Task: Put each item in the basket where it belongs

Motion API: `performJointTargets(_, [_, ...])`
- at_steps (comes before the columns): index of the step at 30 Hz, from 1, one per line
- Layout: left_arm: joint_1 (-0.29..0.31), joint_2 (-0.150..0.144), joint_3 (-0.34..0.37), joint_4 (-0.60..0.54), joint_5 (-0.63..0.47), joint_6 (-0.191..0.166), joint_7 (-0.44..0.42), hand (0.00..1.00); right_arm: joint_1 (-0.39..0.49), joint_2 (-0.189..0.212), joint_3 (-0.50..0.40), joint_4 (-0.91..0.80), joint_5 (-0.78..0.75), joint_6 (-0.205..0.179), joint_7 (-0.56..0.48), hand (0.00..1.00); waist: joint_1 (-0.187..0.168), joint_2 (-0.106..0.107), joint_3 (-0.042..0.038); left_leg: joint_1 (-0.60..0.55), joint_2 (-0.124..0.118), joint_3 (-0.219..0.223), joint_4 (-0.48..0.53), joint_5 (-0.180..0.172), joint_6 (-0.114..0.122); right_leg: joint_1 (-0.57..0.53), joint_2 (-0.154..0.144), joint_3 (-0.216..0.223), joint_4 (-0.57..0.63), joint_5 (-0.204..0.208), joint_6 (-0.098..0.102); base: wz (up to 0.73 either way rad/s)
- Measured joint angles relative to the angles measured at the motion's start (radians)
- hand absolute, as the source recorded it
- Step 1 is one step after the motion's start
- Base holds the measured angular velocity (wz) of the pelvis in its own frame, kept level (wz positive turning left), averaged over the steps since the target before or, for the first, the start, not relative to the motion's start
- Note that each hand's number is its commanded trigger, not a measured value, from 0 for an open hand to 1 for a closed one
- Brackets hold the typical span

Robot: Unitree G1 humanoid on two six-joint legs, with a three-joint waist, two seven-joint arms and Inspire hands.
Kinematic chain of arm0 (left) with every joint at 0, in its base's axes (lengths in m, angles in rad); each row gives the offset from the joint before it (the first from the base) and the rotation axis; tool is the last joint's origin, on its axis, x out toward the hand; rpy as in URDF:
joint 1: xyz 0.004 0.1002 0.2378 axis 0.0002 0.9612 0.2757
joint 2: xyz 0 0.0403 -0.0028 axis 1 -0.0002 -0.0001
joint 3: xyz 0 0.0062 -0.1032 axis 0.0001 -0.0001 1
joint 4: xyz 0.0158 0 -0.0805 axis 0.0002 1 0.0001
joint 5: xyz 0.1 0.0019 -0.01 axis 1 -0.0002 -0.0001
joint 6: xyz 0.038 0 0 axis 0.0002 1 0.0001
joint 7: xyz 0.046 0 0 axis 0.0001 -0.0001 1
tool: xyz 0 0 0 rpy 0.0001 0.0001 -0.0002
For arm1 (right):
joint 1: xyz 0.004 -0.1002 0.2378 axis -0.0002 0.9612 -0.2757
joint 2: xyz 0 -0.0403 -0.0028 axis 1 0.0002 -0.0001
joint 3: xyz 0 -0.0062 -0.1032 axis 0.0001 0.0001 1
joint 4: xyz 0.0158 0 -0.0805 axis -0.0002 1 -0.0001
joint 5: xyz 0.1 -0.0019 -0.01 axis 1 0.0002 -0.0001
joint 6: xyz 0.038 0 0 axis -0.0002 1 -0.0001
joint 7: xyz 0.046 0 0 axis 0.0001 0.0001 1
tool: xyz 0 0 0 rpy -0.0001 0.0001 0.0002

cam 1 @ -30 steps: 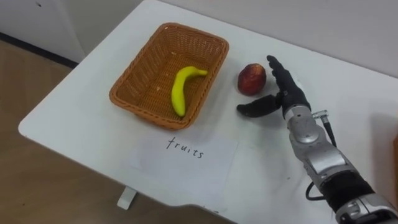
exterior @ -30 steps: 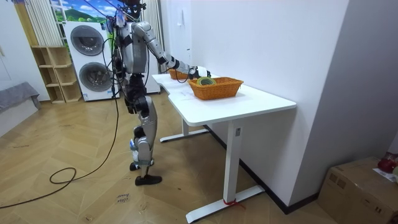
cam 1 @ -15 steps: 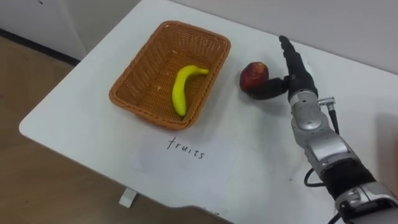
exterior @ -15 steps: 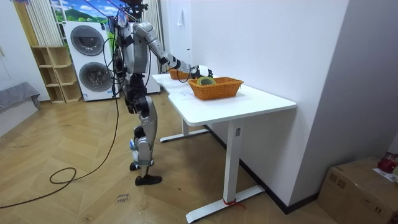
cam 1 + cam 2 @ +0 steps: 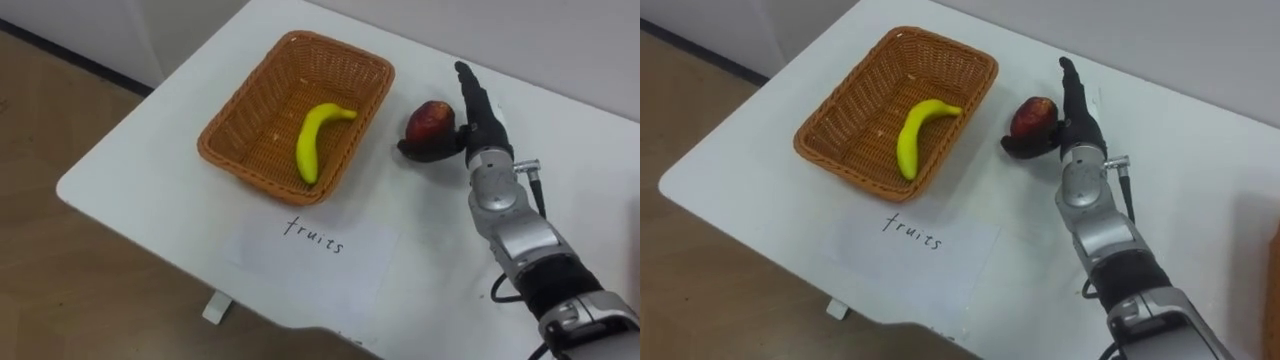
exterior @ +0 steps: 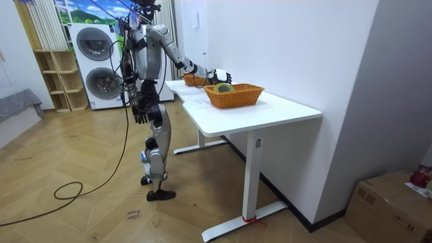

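A red apple [image 5: 430, 121] lies on the white table [image 5: 150, 185], just right of a woven basket [image 5: 250, 110] that holds a yellow banana [image 5: 318, 140]. My right hand [image 5: 484, 130] stands edge-on against the apple's right side. Its fingers [image 5: 470, 85] are straight and point away from me, and the thumb [image 5: 425, 150] reaches across the apple's near side, touching it. The apple rests on the table. In the room view I stand at the table's end with the right arm stretched out, and my left hand [image 6: 140, 111] hangs by my hip.
A paper label [image 5: 315, 235] lies flat in front of the fruit basket. A second woven basket [image 6: 234, 94] with things in it stands further along the table; its edge shows at the right [image 5: 1274, 260]. The table's near edge [image 5: 230, 300] is close.
My right hand has moved forward from just beside the apple to rest against it, and the thumb has come in along its near side. The head camera has shifted a little.
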Motion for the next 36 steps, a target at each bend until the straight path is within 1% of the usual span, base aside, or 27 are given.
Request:
performJointTargets(5, [0.0, 0.004, 0.0, 0.0, -0.016, -0.001, -0.002, 0.0, 0.0, 0.0, 0.0, 0.003, 0.0, 0.0, 0.002, 0.0, -0.002, -0.001, 0.0006, -0.002, 0.0, -0.003, 0.001, 0.0, 0.0, 0.001, 0.0, -0.005, 0.0, 0.0, 0.0, 0.01])
performJointTargets(10, [-0.001, 0.014, -0.011, 0.016, -0.016, 0.0, -0.028, 0.0, -0.003, -0.001, 0.029, 0.039, 0.0, 0.0, 0.039, 0.0, -0.003, -0.004, 0.0022, -0.003, -0.001, -0.004, 0.002, 0.0, 0.0, 0.0, -0.001, -0.008, 0.0, 0.0, 0.0, 0.01])
performJointTargets(14, [-0.001, 0.017, -0.017, 0.017, -0.016, 0.0, -0.044, 0.0, -0.006, -0.005, 0.03, 0.041, 0.0, 0.0, 0.055, 0.0, -0.002, -0.005, 0.0027, -0.004, -0.001, -0.001, 0.003, 0.0, 0.0, 0.0, -0.001, -0.009, 0.0, 0.0, 0.0, 0.0])
performJointTargets(20, [-0.009, 0.021, -0.017, 0.022, -0.016, 0.001, -0.051, 0.0, -0.006, -0.006, 0.029, 0.046, 0.0, 0.0, 0.065, 0.0, -0.013, -0.006, 0.0025, -0.013, -0.003, -0.019, 0.011, 0.0, 0.0, 0.001, -0.003, -0.026, 0.0, 0.0, 0.0, 0.07])
performJointTargets(23, [-0.023, 0.025, -0.017, 0.029, -0.017, 0.004, -0.059, 0.0, -0.019, -0.01, 0.029, 0.08, 0.0, -0.002, 0.078, 0.0, -0.016, -0.008, 0.0025, -0.017, -0.004, -0.02, 0.015, 0.0, 0.0, -0.001, -0.003, -0.027, 0.001, 0.0, 0.0, 0.03])
performJointTargets(25, [-0.036, 0.025, -0.017, 0.032, -0.016, 0.005, -0.067, 0.0, -0.021, -0.019, 0.031, 0.115, 0.0, -0.024, 0.101, 0.0, -0.013, -0.011, 0.0033, -0.016, -0.004, -0.022, 0.019, 0.0, 0.0, 0.004, -0.003, -0.027, 0.001, 0.0, 0.0, 0.0])
performJointTargets(29, [-0.048, 0.025, -0.018, 0.037, -0.017, 0.011, -0.069, 0.0, -0.04, -0.02, 0.032, 0.161, -0.003, -0.034, 0.132, 0.0, -0.009, -0.017, 0.0084, -0.01, -0.005, -0.022, 0.022, 0.0, 0.0, 0.009, -0.004, -0.026, 0.001, 0.0, 0.0, 0.0])
performJointTargets(31, [-0.048, 0.025, -0.019, 0.039, -0.017, 0.015, -0.069, 0.0, -0.044, -0.021, 0.031, 0.189, -0.013, -0.042, 0.148, 0.48, -0.006, -0.019, 0.0103, -0.007, -0.006, -0.022, 0.022, 0.0, 0.0, 0.012, -0.005, -0.026, 0.004, 0.0, 0.0, 0.0])
performJointTargets(32, [-0.048, 0.025, -0.019, 0.039, -0.017, 0.016, -0.069, 0.0, -0.046, -0.021, 0.031, 0.191, -0.015, -0.042, 0.152, 1.0, -0.006, -0.019, 0.0105, -0.007, -0.006, -0.022, 0.022, 0.0, 0.0, 0.011, -0.006, -0.026, 0.006, 0.0, 0.0, 0.0])
performJointTargets(35, [-0.048, 0.025, -0.019, 0.039, -0.017, 0.02, -0.067, 0.0, -0.049, -0.024, 0.029, 0.195, -0.033, -0.041, 0.164, 1.0, -0.005, -0.016, 0.0122, -0.008, -0.006, -0.022, 0.019, 0.0, 0.0, 0.008, -0.007, -0.027, 0.017, 0.0, 0.0, 0.0])
performJointTargets(36, [-0.048, 0.025, -0.019, 0.039, -0.017, 0.022, -0.067, 0.0, -0.051, -0.029, 0.028, 0.195, -0.039, -0.041, 0.163, 1.0, -0.005, -0.018, 0.0111, -0.008, -0.006, -0.022, 0.019, 0.0, 0.0, 0.008, -0.007, -0.027, 0.017, 0.0, 0.0, 0.0])
